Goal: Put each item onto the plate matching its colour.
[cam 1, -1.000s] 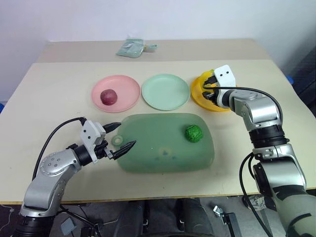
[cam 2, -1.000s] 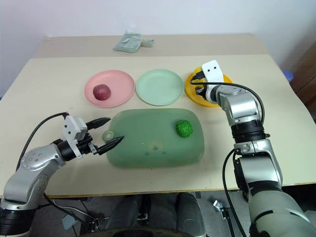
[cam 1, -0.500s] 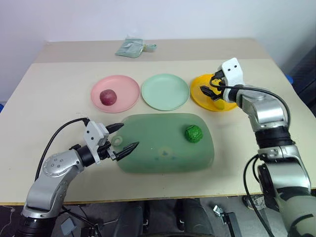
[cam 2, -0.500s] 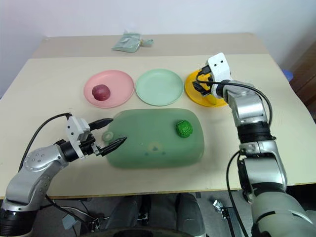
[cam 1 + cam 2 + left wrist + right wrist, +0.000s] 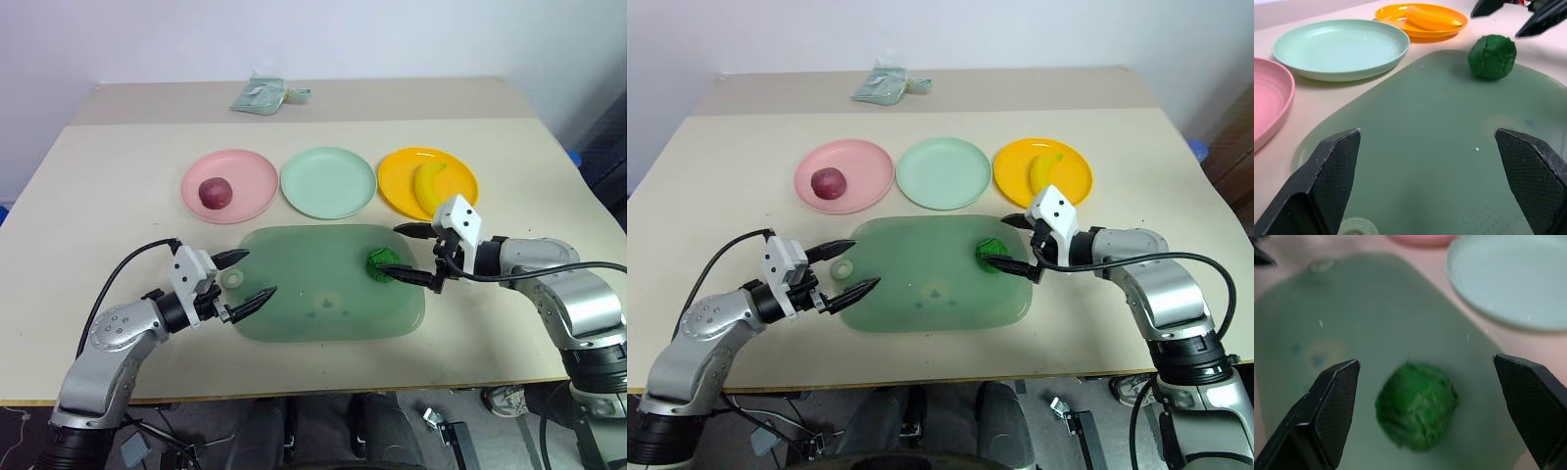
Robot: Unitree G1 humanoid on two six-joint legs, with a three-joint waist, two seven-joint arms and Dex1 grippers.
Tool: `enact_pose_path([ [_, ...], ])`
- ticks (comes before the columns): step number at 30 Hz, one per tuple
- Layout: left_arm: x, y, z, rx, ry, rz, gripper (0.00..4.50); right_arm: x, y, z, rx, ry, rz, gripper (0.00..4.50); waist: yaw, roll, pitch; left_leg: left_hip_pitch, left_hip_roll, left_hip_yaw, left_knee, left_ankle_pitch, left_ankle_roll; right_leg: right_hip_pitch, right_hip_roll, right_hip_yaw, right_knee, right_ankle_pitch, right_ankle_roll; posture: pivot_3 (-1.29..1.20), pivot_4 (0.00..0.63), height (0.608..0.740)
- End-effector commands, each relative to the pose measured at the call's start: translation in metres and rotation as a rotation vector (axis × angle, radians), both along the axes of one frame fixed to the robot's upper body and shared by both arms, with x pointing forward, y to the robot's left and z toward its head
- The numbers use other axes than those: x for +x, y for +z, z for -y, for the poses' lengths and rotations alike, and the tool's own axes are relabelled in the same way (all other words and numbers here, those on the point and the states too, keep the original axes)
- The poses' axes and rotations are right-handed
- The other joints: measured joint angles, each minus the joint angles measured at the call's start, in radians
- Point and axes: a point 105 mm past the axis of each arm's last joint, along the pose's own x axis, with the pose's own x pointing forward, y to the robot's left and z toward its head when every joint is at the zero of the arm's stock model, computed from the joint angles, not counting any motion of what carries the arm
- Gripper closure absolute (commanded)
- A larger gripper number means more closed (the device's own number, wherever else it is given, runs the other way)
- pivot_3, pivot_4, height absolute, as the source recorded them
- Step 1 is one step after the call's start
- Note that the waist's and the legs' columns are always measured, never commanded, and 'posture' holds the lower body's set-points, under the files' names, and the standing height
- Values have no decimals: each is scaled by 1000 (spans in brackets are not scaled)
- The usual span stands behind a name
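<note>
The dark red fruit [image 5: 216,192] lies on the pink plate [image 5: 251,174], and the yellow banana [image 5: 429,183] lies on the yellow-orange plate [image 5: 396,182]. Nothing is on the mint green plate [image 5: 328,181]. On the right part of the cutting board sits the dark green bumpy ball [image 5: 383,264]. My right gripper [image 5: 392,251] is open just right of the ball, its fingers [image 5: 1327,406] standing either side of it without touching. At the board's left end my left gripper [image 5: 253,275] is open and holds nothing.
A large translucent green cutting board [image 5: 313,294] lies in front of the three plates. At the table's far edge lies a crumpled pale green packet [image 5: 260,95]. Bare tabletop runs along both sides and the near edge.
My right gripper opened over the yellow-orange plate, left the banana there, and drew back down to the green ball. The left arm has stayed put.
</note>
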Motion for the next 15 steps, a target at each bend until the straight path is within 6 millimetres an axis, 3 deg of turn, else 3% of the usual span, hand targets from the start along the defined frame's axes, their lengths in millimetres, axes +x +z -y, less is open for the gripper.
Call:
enact_pose_path([
  [1, -3, 4, 7, -6, -40, 25, 0, 0, -3, 2, -55, -11, 30, 22, 0, 0, 0, 0, 0, 0, 0, 0, 0, 0, 0, 0, 0, 0, 0, 0, 150, 740],
  [8, -12, 1, 18, -9, -91, 4, 0, 0, -18, -4, -67, -3, -22, 22, 0, 0, 0, 0, 0, 0, 0, 0, 0, 0, -1, 1, 0, 0, 0, 0, 150, 740],
  [11, -12, 1, 20, -12, -88, 6, 0, 1, -15, -10, -50, 10, -13, 871, 0, 0, 0, 0, 0, 0, 0, 0, 0, 0, -2, 1, 0, 0, 0, 0, 150, 740],
  [14, -13, 1, 20, -13, -81, 5, 0, 6, -5, -19, -24, 14, 34, 2327, -2, 0, 0, 0, 0, 0, 0, 0, 0, 0, -2, 1, 0, 0, 0, 0, 150, 740],
  [15, -13, 1, 20, -13, -78, 4, 0, 10, 0, -23, -4, 11, 53, 2617, -3, 0, 0, 0, 0, 0, 0, 0, 0, 0, -2, 1, 0, 0, 0, 0, 150, 740],
])
